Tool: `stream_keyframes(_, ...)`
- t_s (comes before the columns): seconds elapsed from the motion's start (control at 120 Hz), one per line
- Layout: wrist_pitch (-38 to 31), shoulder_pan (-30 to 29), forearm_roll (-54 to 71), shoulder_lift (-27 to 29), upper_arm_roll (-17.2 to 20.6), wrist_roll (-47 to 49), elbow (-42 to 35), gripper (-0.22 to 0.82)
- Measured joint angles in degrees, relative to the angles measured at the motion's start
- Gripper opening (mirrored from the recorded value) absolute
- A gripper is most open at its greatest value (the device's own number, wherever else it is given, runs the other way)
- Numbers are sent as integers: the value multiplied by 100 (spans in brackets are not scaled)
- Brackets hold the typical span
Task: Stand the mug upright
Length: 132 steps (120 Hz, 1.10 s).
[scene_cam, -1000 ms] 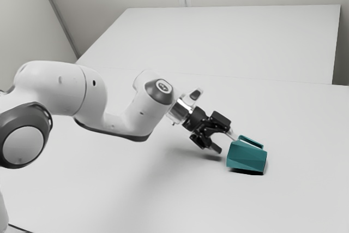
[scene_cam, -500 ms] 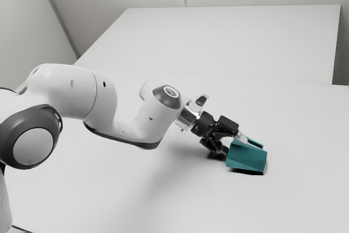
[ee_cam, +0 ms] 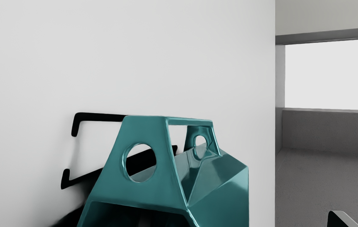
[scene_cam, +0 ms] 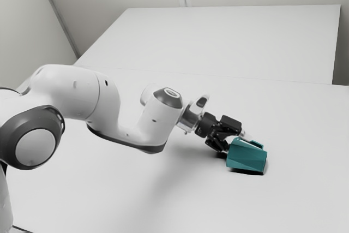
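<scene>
Mug (scene_cam: 247, 157): on its side on table (scene_cam: 311, 124), not upright; just off gripper (scene_cam: 236, 142) toward ext. view's R.
Mouth (ee_cam: 112, 216): faces gripper; base at far end.
Long axis: runs approx. away from hand, ext. view L to R.
Handle (ee_cam: 146, 132): on upper side, clear of tabletop.
Fingers: wide apart, no grip. One outside w/ gap to mug wall; other prob. at/in mouth, contact can't tell.
Next (my read): close on wall at mouth end, lift that end, swing axis vert., mouth up. Risk: mug rolls or slides if pushed endwise.
</scene>
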State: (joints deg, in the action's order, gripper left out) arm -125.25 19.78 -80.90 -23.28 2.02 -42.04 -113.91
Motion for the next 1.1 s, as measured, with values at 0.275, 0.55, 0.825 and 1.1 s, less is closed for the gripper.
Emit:
stream_keyframes(0.275,18,35,-101,-34,0,-189,-35,49)
stream_keyframes(0.55,47,52,-138,-34,0,-309,-66,26)
stream_keyframes(0.825,100,58,-191,-33,0,-384,-72,6)
stream_keyframes(1.1,130,61,-174,153,-7,-424,-53,-12)
